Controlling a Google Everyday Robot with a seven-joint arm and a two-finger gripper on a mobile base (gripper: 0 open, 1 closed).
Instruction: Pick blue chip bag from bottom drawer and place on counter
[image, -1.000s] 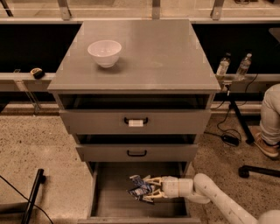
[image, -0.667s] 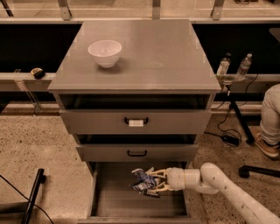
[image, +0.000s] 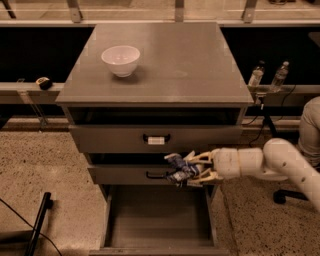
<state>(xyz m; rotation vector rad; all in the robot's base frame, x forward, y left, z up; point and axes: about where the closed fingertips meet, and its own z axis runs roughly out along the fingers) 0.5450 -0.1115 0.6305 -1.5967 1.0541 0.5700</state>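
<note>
**Blue chip bag pinched in the gripper, clear of the open drawer**

A white bowl (image: 120, 59) is sitting on the counter (image: 190, 70), toward its left edge and about midway from front to back. Below the counter's front edge, the bottom drawer (image: 160, 220) is standing pulled out, its grey floor showing bare; the picture's lower edge is cutting off its front wall. The blue chip bag (image: 176, 165) is hanging in the air above that drawer, under the middle of the counter's front edge, and is covering part of the black handle (image: 154, 175) on the drawer face behind it. The gripper (image: 192, 170) is pinching the bag from the right, one pale finger above and one below. The arm (image: 250, 162) is reaching in from beneath the counter's front right corner, its far end running out of view at the right.
</note>
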